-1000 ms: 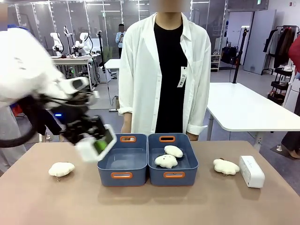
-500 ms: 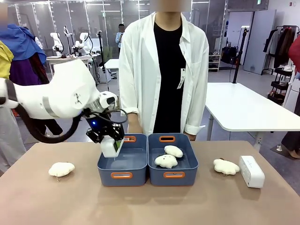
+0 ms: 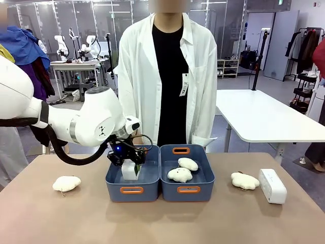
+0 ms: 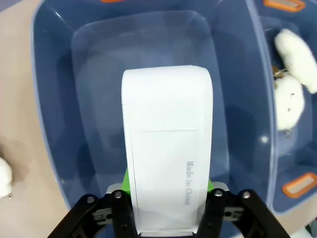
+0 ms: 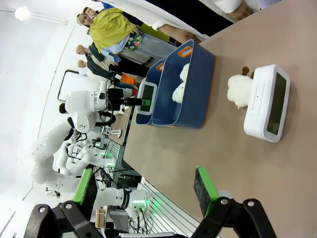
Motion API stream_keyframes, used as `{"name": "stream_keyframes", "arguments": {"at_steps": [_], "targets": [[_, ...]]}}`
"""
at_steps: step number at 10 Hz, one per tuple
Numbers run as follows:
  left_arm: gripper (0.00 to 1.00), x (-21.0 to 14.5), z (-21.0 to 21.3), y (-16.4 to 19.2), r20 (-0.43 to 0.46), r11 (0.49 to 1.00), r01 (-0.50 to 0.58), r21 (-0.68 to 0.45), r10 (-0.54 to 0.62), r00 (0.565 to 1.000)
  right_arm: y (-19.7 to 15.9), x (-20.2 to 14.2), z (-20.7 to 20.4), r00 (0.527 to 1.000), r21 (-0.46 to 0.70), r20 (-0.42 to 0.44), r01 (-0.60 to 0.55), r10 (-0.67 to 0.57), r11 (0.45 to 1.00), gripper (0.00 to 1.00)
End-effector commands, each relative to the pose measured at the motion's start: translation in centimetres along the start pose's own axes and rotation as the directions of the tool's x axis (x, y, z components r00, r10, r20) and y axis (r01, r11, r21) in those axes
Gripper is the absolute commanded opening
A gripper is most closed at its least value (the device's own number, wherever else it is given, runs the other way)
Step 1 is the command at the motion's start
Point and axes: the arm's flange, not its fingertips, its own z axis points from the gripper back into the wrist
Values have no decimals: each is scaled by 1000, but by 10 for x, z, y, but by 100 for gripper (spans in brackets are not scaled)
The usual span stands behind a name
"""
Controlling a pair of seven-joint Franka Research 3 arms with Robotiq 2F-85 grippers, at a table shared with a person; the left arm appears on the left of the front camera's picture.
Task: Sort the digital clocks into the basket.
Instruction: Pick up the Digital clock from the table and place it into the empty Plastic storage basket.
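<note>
One white digital clock [image 3: 130,171] stands on end inside the left blue basket [image 3: 132,190], down near its floor. My left gripper [image 3: 130,163] reaches into that basket from above and is shut on the clock. In the left wrist view the green pads press both sides of the clock [image 4: 168,139] at the gripper [image 4: 168,183], over the basket floor. A second digital clock [image 3: 272,185] lies on the table at the far right, also seen as the clock [image 5: 267,101]. My right gripper [image 5: 146,173] hangs open above the table, holding nothing.
The right blue bin [image 3: 188,190] holds two cream plush toys. Another plush toy [image 3: 66,183] lies at the table's left, and one [image 3: 245,180] rests beside the right clock. A person in a white shirt [image 3: 167,76] stands at the far edge behind the bins.
My left arm has carried the clock rightward from beside the left basket and lowered it inside. The person has shifted slightly to the left.
</note>
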Motion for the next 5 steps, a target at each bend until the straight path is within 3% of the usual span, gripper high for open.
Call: {"name": "stream_keyframes", "arguments": {"at_steps": [1,3,5], "targets": [[76,10,-4,-11,16,999,-23,35,22,1000,3,-1,1,1000,9,6,-12,12,1000,100],[100,13,-1,-13,25,999,-26,40,25,999,3,-1,1,1000,9,6,-12,12,1000,100],[100,12,5,-12,30,999,-27,34,26,999,3,-1,1,1000,9,6,-12,12,1000,100]]}}
